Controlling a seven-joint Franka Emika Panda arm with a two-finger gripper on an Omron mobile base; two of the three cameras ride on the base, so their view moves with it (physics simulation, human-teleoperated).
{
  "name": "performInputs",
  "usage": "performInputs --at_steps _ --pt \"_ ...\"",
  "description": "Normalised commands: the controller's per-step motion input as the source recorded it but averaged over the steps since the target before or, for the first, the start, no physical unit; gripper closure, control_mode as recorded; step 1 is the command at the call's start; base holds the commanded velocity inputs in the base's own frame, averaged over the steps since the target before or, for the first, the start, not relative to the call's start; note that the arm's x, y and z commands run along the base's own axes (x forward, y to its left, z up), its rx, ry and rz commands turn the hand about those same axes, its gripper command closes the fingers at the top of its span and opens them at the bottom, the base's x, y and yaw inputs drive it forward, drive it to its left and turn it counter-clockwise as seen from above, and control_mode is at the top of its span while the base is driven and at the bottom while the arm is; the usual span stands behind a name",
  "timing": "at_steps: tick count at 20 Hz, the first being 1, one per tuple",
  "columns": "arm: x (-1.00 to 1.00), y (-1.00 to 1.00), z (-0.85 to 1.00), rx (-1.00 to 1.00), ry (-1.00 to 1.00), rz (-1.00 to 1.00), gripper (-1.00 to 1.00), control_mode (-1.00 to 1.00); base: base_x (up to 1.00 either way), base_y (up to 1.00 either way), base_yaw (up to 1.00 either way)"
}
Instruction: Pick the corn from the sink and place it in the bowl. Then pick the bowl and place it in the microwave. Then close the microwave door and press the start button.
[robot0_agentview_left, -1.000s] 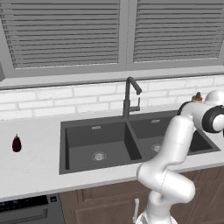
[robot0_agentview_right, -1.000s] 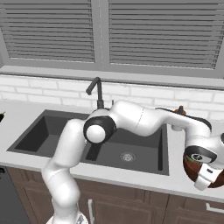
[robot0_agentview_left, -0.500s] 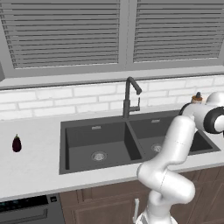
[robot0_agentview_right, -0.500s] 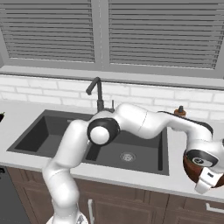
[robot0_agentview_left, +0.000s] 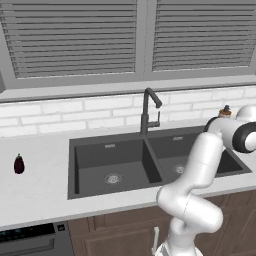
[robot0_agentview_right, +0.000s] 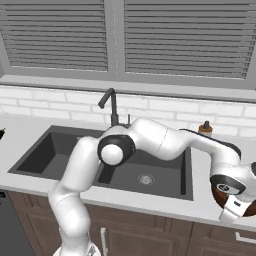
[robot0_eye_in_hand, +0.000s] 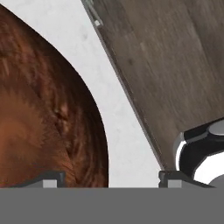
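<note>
The reddish-brown wooden bowl (robot0_agentview_right: 218, 196) stands on the counter right of the sink (robot0_agentview_right: 145, 172), close to the counter's front edge. My gripper (robot0_agentview_right: 233, 214) hangs at the bowl's near left side. In the hand view the bowl (robot0_eye_in_hand: 39, 122) takes up the left half, and the gripper (robot0_eye_in_hand: 111, 180) is open, with its fingertips (robot0_eye_in_hand: 49, 179) far apart; the bowl's rim lies between them. One tip is over the bowl, the other over the counter's front edge. The dark double sink (robot0_agentview_left: 150, 160) shows bare basins. The corn is hidden. The microwave and its door are out of view.
A tall black faucet (robot0_agentview_left: 148, 107) rises behind the sink. A small brown bottle (robot0_agentview_right: 204, 129) stands on the counter behind the bowl. A purple eggplant (robot0_agentview_left: 19, 164) lies far left on the counter. Brown cabinet fronts (robot0_eye_in_hand: 175, 78) run below the counter edge, and an oven top (robot0_agentview_left: 30, 240) shows lower left.
The hand has sunk slightly at the bowl's side. Nothing else has moved.
</note>
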Motion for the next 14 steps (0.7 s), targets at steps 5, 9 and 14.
performInputs --at_steps 5,9,14 --pt "0.00 0.03 0.00 0.00 0.00 0.00 1.00 -1.00 0.00 0.00 0.00" --pt "-0.06 0.06 0.00 -0.01 -0.02 0.00 1.00 -1.00 0.00 0.00 0.00" --pt "-0.43 0.32 0.20 -0.07 -0.14 0.01 1.00 -1.00 0.00 0.00 0.00"
